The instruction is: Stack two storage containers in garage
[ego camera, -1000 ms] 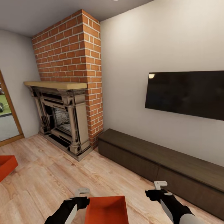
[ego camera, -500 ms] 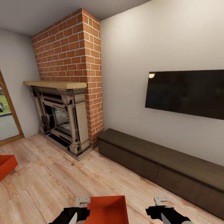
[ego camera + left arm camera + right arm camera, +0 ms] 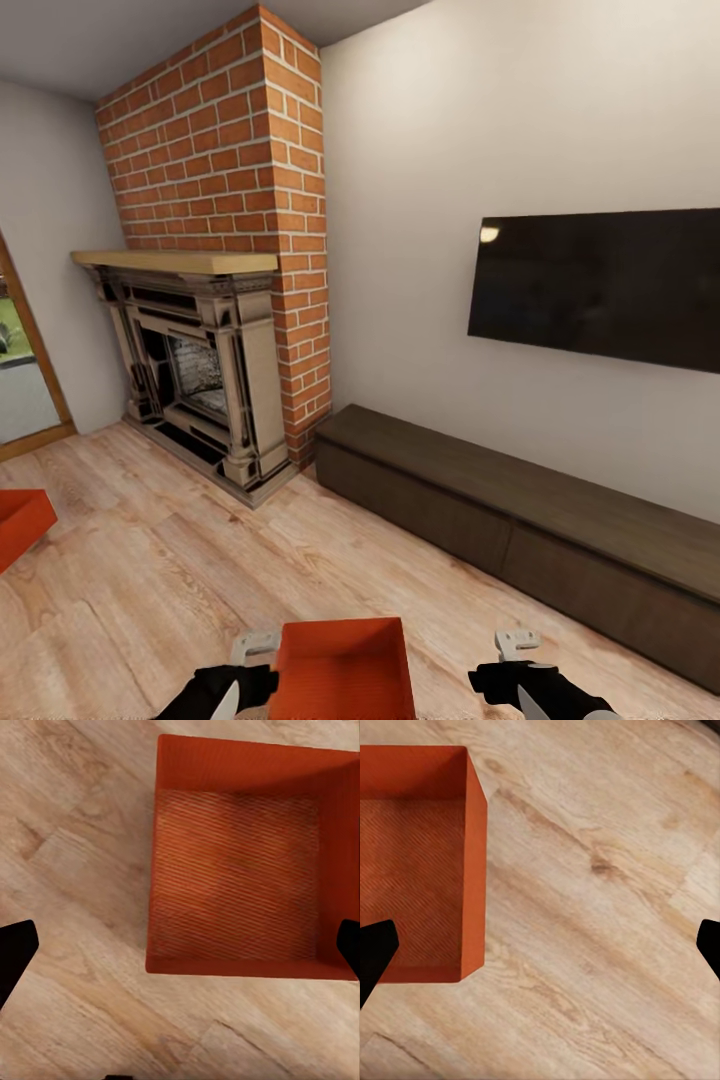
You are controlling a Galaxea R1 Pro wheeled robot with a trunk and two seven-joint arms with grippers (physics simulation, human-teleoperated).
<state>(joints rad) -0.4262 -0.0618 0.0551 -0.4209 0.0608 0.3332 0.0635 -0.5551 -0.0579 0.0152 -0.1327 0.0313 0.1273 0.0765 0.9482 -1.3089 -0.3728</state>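
Two containers: both orange-red, rectangular, topless ribbed bins, on the light wood-plank living-room floor (image 3: 150, 560); neither is lifted.
Near container: the orange-red bin (image 3: 342, 667) sits directly ahead of the robot, between the two arms, open side up, nothing showing inside it.
Far container: the second orange-red bin (image 3: 20, 522) lies well apart at the left edge of the head view, cut by the frame.
Left gripper: the black-and-white left gripper (image 3: 252, 652) hovers just beside the near bin's left wall; its wrist view shows dark fingertips (image 3: 13, 956) spread wide, one over bare planks and one over the bin's interior, so the wall lies between them, judged a line-up for pinching that wall.
Right gripper: the matching right gripper (image 3: 517, 648) straddles the bin's right wall, one fingertip over the interior and one over bare planks; its fingers are spread and grasp nothing.
Reason for placement: arms flank the bin, likely for a two-sided lift; each already has a side wall between its fingertips.
Surroundings: red-brick fireplace with a pale wooden mantel (image 3: 190, 300), black wall-mounted TV (image 3: 600, 285), long dark-brown low cabinet (image 3: 520, 510), wood-framed doorway (image 3: 25, 370) at left.
Task progress: early; the garage is yet to be reached.
Risk: a low thin wall held on one side alone may tilt the bin.
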